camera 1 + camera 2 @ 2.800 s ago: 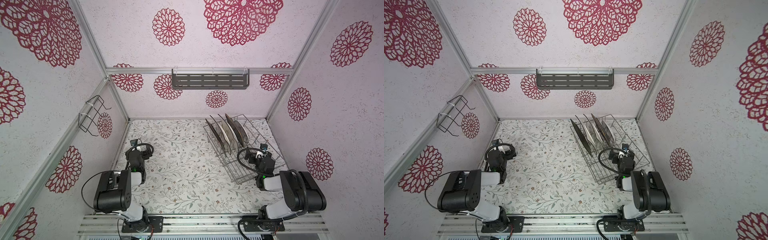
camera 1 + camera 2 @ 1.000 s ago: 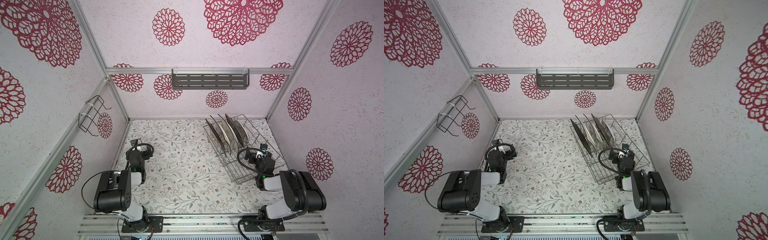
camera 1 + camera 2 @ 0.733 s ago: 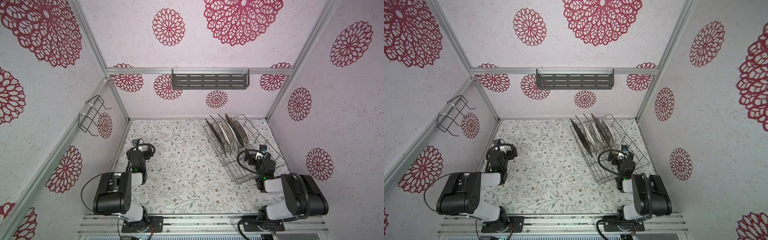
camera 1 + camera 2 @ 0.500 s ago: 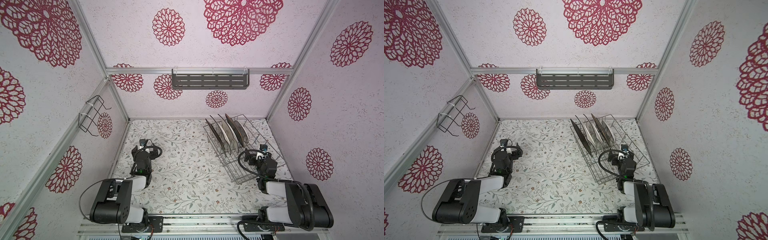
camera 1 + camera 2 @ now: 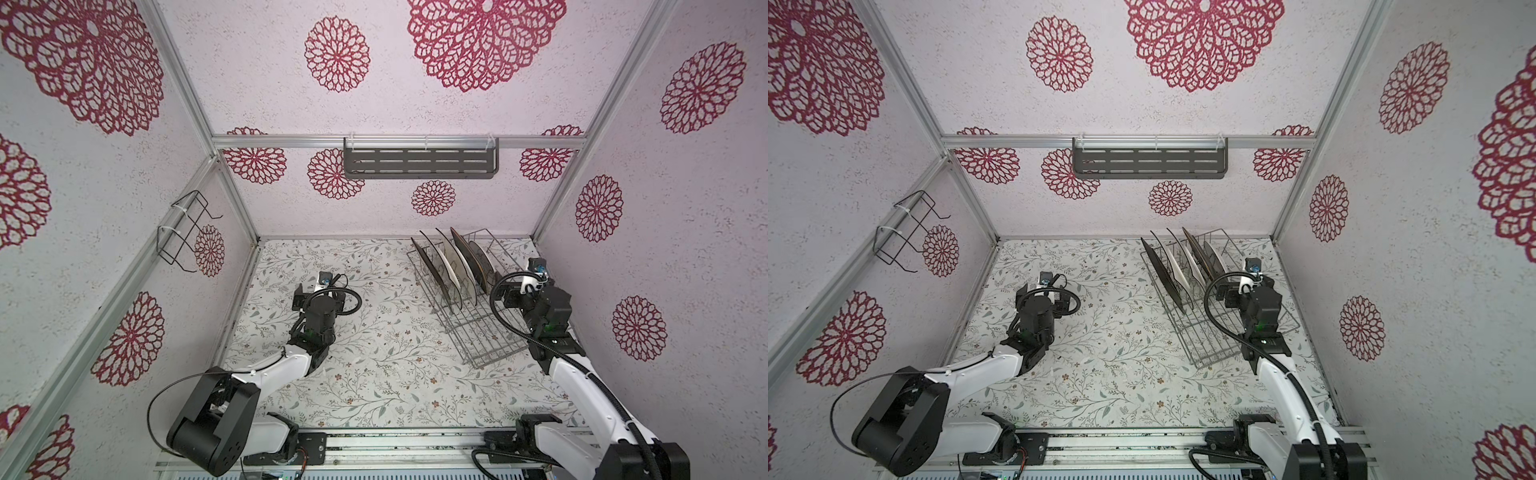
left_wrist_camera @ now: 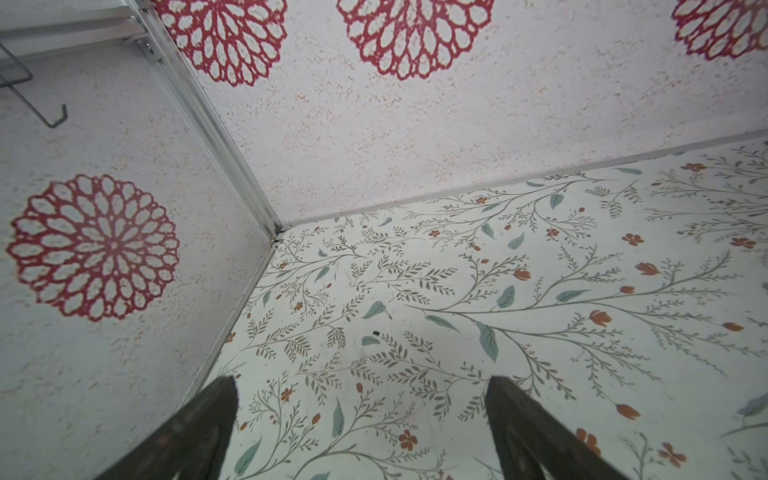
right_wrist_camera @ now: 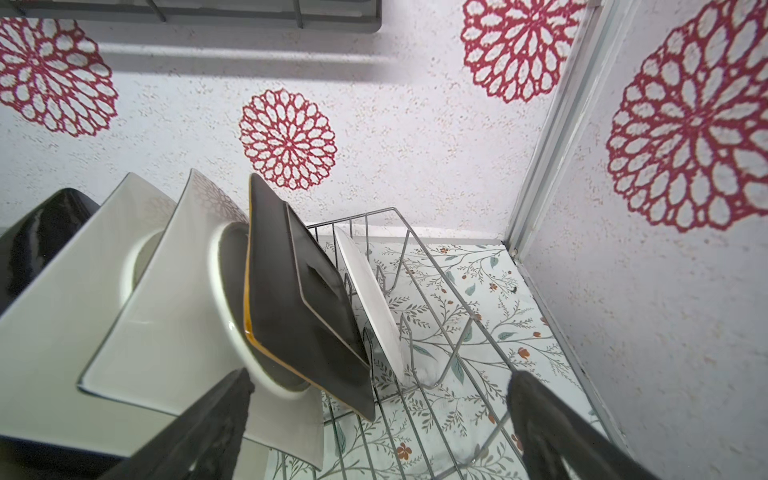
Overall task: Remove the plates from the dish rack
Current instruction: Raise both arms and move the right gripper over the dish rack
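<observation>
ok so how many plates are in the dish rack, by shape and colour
black square plates: 2
white square plate: 1
swirl-patterned square plate: 1
white round plate: 1
total: 5

walls [image 5: 249,104]: pale, red flower medallions | floor [image 5: 374,353]: white leafy print | back: grey slotted shelf [image 5: 419,164] | left: black wire holder [image 5: 183,232] | corners: metal bars [image 5: 232,199]

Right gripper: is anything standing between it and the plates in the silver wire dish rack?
Nothing visible does. The right gripper, jaws open, directly faces the square black orange-edged plate and the round white plate. Only the tines of the silver wire dish rack stand around them.
</observation>
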### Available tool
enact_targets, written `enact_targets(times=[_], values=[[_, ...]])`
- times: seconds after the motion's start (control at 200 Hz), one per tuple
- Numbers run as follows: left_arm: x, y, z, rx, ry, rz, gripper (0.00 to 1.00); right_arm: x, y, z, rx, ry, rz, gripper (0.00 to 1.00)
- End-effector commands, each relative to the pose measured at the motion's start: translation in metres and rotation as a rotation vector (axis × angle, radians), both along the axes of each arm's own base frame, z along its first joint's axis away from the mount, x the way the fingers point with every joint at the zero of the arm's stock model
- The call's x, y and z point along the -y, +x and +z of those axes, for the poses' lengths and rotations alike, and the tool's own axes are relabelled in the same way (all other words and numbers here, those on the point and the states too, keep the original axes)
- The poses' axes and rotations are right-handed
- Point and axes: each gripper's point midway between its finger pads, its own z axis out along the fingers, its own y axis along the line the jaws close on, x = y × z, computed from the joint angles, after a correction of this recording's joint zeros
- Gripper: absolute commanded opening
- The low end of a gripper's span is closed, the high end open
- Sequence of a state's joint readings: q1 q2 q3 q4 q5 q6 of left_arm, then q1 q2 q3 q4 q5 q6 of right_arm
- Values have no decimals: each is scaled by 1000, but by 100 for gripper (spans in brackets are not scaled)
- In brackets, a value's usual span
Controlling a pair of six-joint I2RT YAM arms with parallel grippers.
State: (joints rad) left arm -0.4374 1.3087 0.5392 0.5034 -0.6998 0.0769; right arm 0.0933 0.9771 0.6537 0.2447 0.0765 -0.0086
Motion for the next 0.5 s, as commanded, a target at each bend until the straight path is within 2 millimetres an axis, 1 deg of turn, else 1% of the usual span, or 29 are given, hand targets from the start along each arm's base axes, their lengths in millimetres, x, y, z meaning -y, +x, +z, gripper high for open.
enact_targets(times=[0.0, 0.06, 0.09, 0.175, 0.19, 0.245, 0.37, 0.44, 0.495], values=[[8, -7, 13, -28, -70, -28, 97, 7, -22, -18, -212, -67, -78, 99], [20, -10, 20, -38, -158, -78, 97, 5, -28, -12, -256, -41, -100, 99], [27, -12, 22, -49, -198, -106, 97, 4, -29, -2, -266, -15, -106, 99], [40, -18, 24, -84, -281, -151, 97, -1, -30, 11, -323, 50, -119, 99], [41, -19, 24, -91, -293, -154, 97, -3, -31, 11, -342, 53, -116, 99], [45, -23, 21, -127, -340, -156, 97, -8, -29, 16, -381, 63, -105, 99], [52, -30, 8, -205, -463, -141, 97, -20, -20, 15, -490, 28, -95, 99], [57, -33, 0, -234, -521, -142, 97, -35, -15, 14, -548, -13, -56, 99], [53, -34, -8, -237, -552, -98, 97, -45, -13, 15, -583, -59, -40, 99]])
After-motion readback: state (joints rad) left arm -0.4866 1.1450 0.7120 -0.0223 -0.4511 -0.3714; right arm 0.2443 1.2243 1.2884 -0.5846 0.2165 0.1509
